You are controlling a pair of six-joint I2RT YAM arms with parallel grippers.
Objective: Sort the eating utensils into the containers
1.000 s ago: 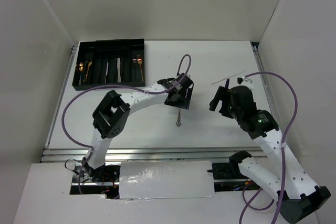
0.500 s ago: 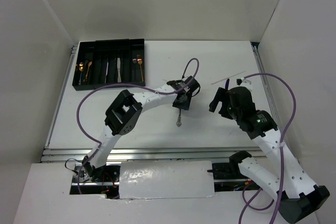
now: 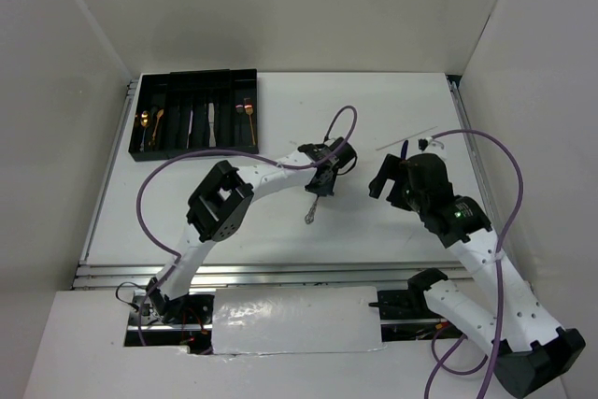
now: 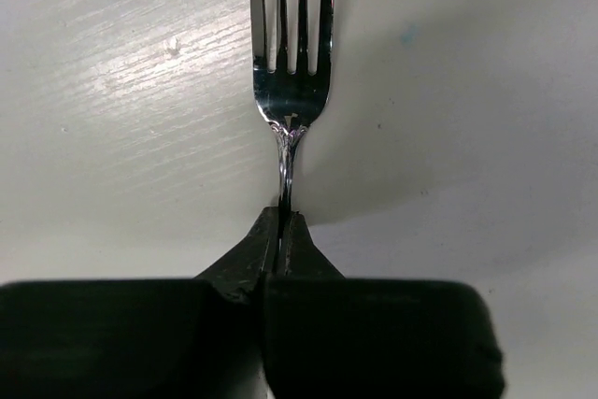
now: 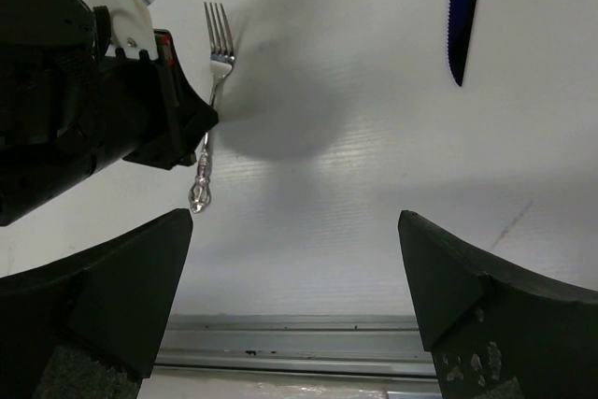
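Note:
A silver fork (image 4: 290,91) lies with its tines pointing away from my left gripper (image 4: 283,223), which is shut on the fork's neck. From above, the fork's ornate handle end (image 3: 309,216) sticks out below that gripper (image 3: 321,184) at the table's middle. The right wrist view shows the same fork (image 5: 216,63) beside the left gripper's black body. My right gripper (image 5: 294,259) stands open and holds nothing, to the right of the fork. A dark blue knife (image 5: 464,7) lies beyond it. The black tray (image 3: 255,109) of containers sits at the far left, with several copper-gold utensils (image 3: 248,109) and silver ones in its slots.
A thin pale stick (image 3: 407,138) lies by the knife (image 3: 404,149) at the right. White walls close in the table on three sides. A metal rail (image 5: 299,329) runs along the near edge. Purple cables loop over both arms.
My left gripper shifted slightly right and closed onto the fork's neck. The fork's handle end swung a little to the left. The right arm stayed still.

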